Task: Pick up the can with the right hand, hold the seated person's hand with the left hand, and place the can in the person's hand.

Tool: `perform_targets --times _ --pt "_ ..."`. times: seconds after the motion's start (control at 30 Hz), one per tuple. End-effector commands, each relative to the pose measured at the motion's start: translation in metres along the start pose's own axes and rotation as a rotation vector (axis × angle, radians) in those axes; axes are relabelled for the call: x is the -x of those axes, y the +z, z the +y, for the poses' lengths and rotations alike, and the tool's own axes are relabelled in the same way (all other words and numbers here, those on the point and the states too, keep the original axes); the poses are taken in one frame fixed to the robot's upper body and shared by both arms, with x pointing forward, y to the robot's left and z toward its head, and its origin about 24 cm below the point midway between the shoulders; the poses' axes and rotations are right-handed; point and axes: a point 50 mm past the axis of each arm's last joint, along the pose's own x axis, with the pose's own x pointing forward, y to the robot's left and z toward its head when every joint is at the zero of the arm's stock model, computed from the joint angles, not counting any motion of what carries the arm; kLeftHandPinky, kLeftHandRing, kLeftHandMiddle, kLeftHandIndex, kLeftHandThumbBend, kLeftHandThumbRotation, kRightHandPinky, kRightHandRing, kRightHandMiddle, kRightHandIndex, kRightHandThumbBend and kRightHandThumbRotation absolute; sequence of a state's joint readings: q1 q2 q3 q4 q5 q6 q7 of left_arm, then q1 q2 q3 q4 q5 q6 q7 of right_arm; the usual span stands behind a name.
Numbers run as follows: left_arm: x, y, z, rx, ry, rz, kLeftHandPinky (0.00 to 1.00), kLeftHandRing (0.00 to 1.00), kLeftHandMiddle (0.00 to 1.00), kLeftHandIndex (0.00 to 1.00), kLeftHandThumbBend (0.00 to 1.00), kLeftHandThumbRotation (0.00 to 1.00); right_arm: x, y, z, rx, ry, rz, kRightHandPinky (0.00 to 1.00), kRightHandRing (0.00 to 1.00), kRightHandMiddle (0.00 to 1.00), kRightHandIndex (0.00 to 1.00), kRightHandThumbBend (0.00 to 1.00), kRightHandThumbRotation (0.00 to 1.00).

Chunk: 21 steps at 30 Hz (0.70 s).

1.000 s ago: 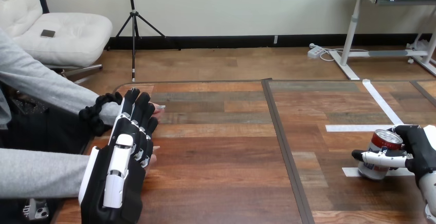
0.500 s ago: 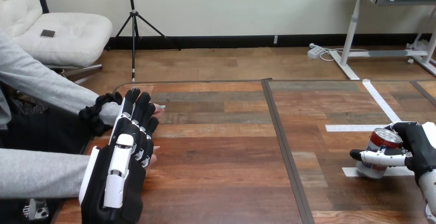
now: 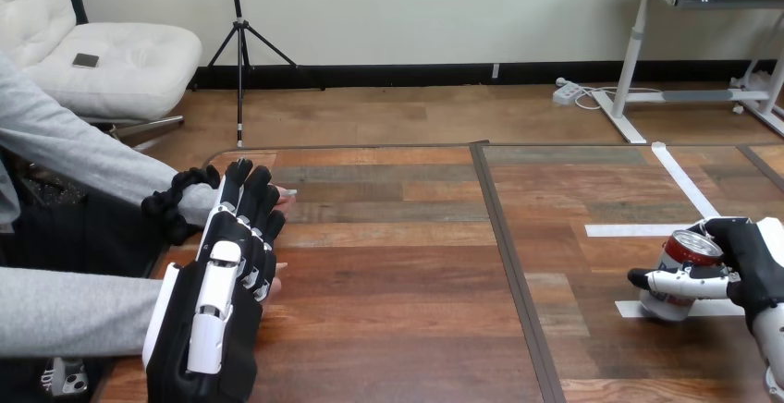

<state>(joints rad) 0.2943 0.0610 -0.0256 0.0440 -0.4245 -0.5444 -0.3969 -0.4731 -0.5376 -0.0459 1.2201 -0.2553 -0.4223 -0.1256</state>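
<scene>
One red-banded, silver-topped can [image 3: 678, 259]

can [image 3: 679, 278] 1 | robot hands [image 3: 222, 292] [image 3: 756, 260] 2 | person's hands [image 3: 283, 199] [image 3: 275, 270] likely 2, mostly hidden | tape strips [image 3: 686, 184] [image 3: 636, 230] [image 3: 629, 309] 3

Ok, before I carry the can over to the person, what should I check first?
1. Right hand grip on the can: ok, thumb and fingers curled round it.
2. Can off the table: cannot tell; it leans, base by the white tape.
3. Left hand holding the person's hands: not ok; fingers straight, over them.
4. Person's hands ready to receive: cannot tell; mostly hidden behind the left hand.
</scene>
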Motion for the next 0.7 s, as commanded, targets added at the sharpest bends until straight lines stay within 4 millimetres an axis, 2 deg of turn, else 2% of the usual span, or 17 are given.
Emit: perform_targets --times 0.0,0.67 --pt "-0.01 0.005 -0.008 0.027 -0.002 -0.068 1.0 1.0 1.0 1.0 0.03 0.92 -0.016 0.043 -0.025 0.011 -0.077 -0.188 0.31 0.36 0.42 0.44 0.88 0.0" --pt "-0.009 0.004 -0.01 0.026 0.004 -0.068 1.0 1.0 1.0 1.0 0.03 0.92 -0.016 0.059 -0.028 0.005 -0.073 -0.279 0.32 0.37 0.41 0.43 0.88 0.0"
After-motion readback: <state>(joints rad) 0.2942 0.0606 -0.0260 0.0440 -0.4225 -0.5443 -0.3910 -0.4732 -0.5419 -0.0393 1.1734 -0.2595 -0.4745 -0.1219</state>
